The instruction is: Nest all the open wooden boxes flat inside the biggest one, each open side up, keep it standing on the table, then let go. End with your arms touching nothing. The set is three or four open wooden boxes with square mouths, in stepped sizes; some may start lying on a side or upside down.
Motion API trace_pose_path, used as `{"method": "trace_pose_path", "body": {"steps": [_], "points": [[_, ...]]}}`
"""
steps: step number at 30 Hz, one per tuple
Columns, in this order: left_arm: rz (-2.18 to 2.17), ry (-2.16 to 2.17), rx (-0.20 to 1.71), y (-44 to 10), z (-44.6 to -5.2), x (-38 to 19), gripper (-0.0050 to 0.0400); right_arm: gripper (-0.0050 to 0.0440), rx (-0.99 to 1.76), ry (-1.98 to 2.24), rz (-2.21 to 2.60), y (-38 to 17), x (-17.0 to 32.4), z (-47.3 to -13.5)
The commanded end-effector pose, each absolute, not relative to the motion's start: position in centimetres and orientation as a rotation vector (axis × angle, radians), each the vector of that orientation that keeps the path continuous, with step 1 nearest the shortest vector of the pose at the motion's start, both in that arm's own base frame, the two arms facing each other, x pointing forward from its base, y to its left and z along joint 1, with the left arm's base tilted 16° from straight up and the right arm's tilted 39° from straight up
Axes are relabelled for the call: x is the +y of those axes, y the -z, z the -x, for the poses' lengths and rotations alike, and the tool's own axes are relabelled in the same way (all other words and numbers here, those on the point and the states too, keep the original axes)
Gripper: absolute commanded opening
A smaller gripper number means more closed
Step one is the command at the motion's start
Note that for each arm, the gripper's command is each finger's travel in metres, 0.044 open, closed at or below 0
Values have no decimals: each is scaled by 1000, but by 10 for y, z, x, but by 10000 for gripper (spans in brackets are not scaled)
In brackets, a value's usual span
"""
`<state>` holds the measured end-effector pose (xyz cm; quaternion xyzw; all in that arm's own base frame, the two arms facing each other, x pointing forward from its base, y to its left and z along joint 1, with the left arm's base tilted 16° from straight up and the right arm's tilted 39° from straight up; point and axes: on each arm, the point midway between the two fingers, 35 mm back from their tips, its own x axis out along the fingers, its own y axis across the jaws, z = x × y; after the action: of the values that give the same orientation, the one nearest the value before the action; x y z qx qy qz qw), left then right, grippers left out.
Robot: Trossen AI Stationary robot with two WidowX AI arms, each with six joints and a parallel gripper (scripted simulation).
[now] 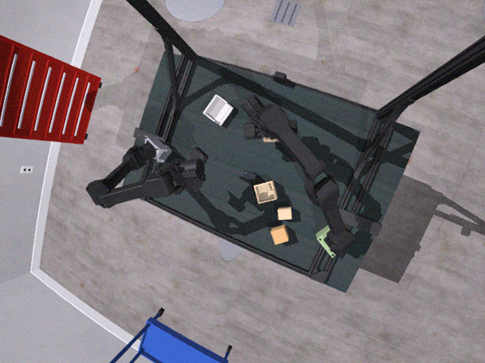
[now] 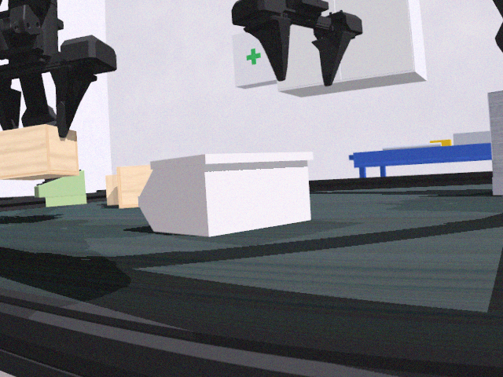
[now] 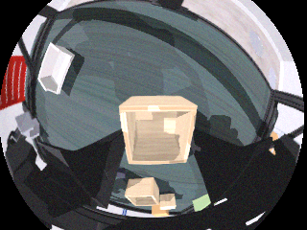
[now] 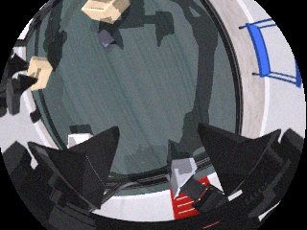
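Note:
My left gripper (image 2: 36, 132) (image 3: 157, 132) is shut on a light wooden box (image 1: 270, 139) (image 2: 24, 151) (image 3: 155, 103) (image 4: 42, 72), open side up, held a little above the table. Another wooden box (image 1: 266, 201) (image 2: 132, 184) (image 3: 142, 184) (image 4: 109, 11) stands open side up near the table's middle. A smaller pale wooden piece (image 1: 284, 213) (image 3: 167, 200) and an orange-brown one (image 1: 279, 234) (image 3: 159, 211) sit close by with flat faces up; I cannot tell whether they are hollow. My right gripper (image 2: 304, 82) (image 4: 159, 128) is open and empty, high above the table.
A white open container (image 1: 221, 121) (image 2: 255, 199) (image 4: 79, 139) stands apart near one end. A small dark object (image 1: 249, 176) (image 4: 106, 39) lies beside the standing box. A green bracket (image 1: 323, 234) (image 2: 67, 192) and a grey one (image 1: 159, 149) (image 4: 183, 168) are near the arm bases.

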<state>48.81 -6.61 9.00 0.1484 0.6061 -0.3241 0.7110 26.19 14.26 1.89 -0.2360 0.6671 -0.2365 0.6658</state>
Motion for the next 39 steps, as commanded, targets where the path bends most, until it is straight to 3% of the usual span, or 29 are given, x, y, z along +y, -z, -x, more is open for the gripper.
{"method": "trace_pose_path", "body": {"steps": [1,11,39], "points": [[-334,719,1329,-96,-489,-66,0,400,1504,534,534,-19,143,-262],[-343,730,1339,-91,-487,-63,0,400,1504,534,534,-19,143,-262],[-845,1156,1113,-93,-427,46,0,400,1504,534,534,-19,143,-262]]}}
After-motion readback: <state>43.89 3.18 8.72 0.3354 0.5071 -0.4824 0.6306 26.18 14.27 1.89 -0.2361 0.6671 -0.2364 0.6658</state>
